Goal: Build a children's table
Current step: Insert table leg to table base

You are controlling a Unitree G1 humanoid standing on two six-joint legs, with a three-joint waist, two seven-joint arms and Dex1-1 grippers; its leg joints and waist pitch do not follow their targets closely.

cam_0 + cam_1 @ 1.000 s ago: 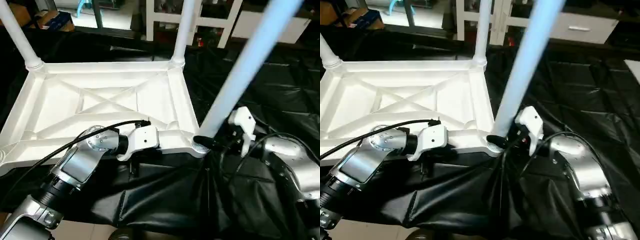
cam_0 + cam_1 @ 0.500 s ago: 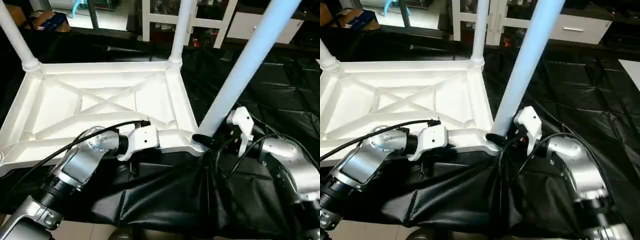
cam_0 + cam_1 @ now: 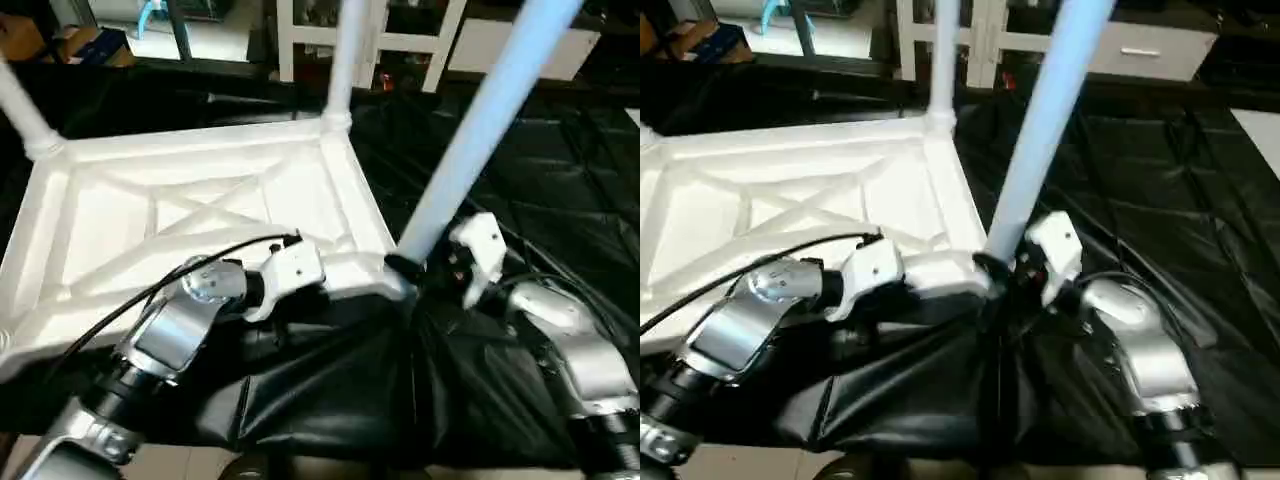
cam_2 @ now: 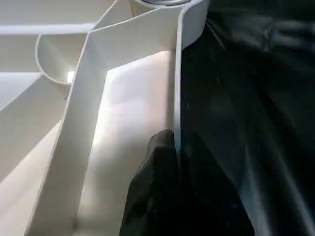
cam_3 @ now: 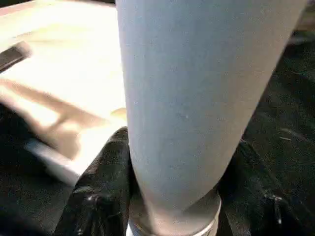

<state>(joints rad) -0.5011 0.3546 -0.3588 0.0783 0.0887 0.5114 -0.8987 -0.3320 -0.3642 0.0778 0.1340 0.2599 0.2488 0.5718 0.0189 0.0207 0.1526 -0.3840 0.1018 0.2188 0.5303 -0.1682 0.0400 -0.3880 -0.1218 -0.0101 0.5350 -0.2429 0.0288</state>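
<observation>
White tube leg [image 3: 480, 140] leaning in near-right corner socket [image 3: 400, 272], clamped by right gripper [image 5: 172, 196]; left gripper [image 4: 177, 147] pinched on tabletop rim [image 4: 178, 88]; risk: cross-seating or popping out.

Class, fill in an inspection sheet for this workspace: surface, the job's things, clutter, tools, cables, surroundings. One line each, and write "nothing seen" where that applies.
Surface: black sheet, creased, under the work.
Job's things: top lies underside up, X ribs showing; far legs and stand in their corner sockets; near leg leans, its foot at the near corner socket.
Clutter: nothing seen.
Tools: left tool shut on the top's near rim; right tool shut on the near leg, just above its foot.
Cables: black cable along the left forearm; another by the right wrist.
Surroundings: white furniture behind; cardboard box far left.
</observation>
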